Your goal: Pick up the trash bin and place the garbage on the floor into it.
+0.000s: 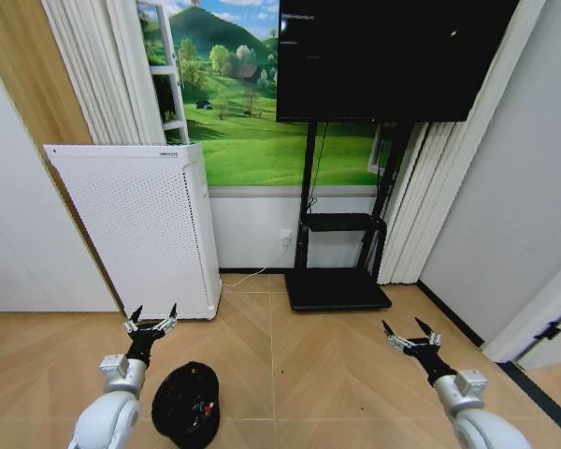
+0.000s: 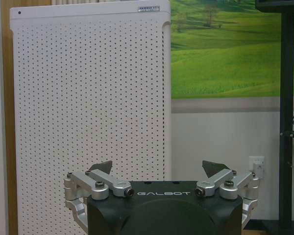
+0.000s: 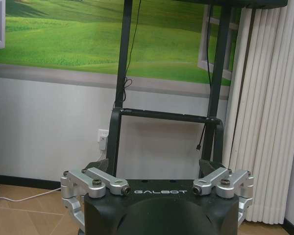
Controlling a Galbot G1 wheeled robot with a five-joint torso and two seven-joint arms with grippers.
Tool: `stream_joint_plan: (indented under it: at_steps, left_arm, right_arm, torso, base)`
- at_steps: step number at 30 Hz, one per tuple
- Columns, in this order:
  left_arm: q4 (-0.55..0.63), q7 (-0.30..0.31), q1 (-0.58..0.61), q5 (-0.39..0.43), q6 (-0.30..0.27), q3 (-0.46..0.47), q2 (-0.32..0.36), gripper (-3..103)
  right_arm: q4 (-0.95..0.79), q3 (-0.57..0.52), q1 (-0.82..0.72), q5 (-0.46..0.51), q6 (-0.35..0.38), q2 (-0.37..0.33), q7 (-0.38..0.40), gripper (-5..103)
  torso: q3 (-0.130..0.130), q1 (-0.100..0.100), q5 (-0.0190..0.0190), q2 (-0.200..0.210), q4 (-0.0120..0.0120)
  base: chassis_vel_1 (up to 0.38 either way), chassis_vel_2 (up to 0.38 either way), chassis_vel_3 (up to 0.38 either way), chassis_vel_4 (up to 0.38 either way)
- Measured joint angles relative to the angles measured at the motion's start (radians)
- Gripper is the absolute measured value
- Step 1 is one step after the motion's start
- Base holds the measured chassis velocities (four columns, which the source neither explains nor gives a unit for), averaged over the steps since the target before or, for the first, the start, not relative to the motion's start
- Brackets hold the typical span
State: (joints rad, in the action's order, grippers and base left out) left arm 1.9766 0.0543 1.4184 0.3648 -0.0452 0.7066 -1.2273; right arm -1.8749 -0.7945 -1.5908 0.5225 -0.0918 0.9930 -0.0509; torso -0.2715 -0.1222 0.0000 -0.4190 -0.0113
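Small black round mesh trash bin (image 1: 186, 404) on the wood floor (image 1: 309, 365) nearest the robot, just right of the left arm, with red scraps inside. Left gripper (image 1: 151, 316) beyond it, empty, fingers spread. Right gripper (image 1: 409, 334) well apart, likewise spread and empty. Farther back, tall white perforated appliance (image 1: 140, 224) and black TV stand (image 1: 341, 253).

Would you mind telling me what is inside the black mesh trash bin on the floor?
In the head view, the trash bin holds small red and white scraps, with a spot of green, near its bottom. What exactly they are cannot be made out, and the left arm is just left of the bin.
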Motion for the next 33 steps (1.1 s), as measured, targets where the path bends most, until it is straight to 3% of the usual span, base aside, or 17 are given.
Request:
stream_joint_plan:
  at_steps: [16, 33]
  left_arm:
    - [0.000, 0.000, 0.000, 0.000, 0.000, 0.000, 0.000, 100]
    - [0.000, 0.000, 0.000, 0.000, 0.000, 0.000, 0.000, 100]
  right_arm:
    - [0.000, 0.000, 0.000, 0.000, 0.000, 0.000, 0.000, 100]
    - [0.000, 0.000, 0.000, 0.000, 0.000, 0.000, 0.000, 100]
  torso:
    - [-0.033, -0.018, 0.0000, -0.051, 0.0000]
    - [-0.090, -0.052, 0.0000, -0.142, 0.0000]
  base:
    - [0.000, 0.000, 0.000, 0.000]
    - [0.000, 0.000, 0.000, 0.000]
